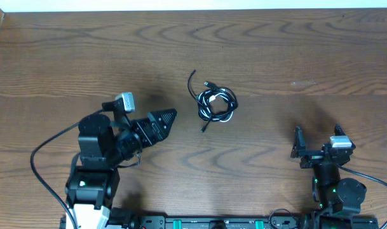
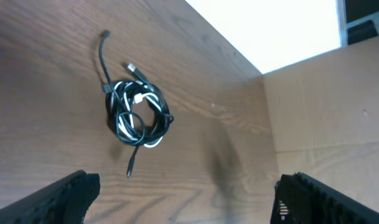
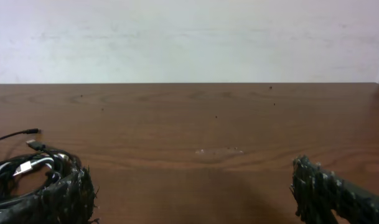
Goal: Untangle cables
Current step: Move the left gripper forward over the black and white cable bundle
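We list one coiled bundle of cables [image 1: 217,105] (black, one white) on the table [image 1: 295,51]. Left gripper [image 1: 170,117] near its left, right gripper [image 1: 316,138] well apart rightward; both wide open, empty.

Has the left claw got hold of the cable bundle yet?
No: the cable bundle lies loose on the table, apart from the open, empty left claw.

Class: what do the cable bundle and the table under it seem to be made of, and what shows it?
The cables: probably plastic-sheathed cord, black and white, faintly glossy; they bend in soft loops. The table: wood or wood-look laminate, brown, smooth; grain lines show, but which one cannot be told.
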